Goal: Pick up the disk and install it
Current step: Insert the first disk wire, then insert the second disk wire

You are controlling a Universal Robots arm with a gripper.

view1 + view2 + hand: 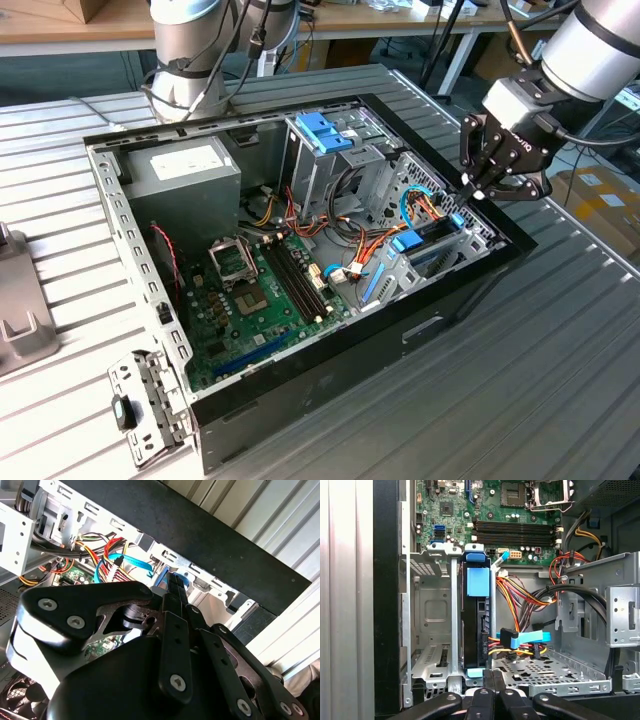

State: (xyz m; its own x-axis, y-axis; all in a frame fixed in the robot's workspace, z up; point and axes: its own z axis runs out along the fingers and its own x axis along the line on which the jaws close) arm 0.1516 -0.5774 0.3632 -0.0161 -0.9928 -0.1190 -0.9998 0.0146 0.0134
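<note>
The disk point(476, 625), a dark flat drive in a light blue carrier, stands on edge in a slot of the metal drive cage point(432, 610) inside the open computer case point(330, 370). In the exterior view the disk point(432, 233) lies in the case's corner at the exterior view's right. My gripper point(468, 192) hangs just above that corner, over the disk's outer end. Its black fingers point(485, 692) are pressed together, shut, with nothing seen between them, next to the carrier's blue end tab. In the second wrist view my gripper point(175, 587) points down at the cage.
A darker blue latch on a grey cage point(325, 132) sits at the case's back. Orange, yellow and blue cables point(525, 635) run beside the disk. The motherboard point(265, 290) and power supply point(185, 175) fill the exterior view's left. A loose metal bracket point(150, 400) lies on the ribbed table.
</note>
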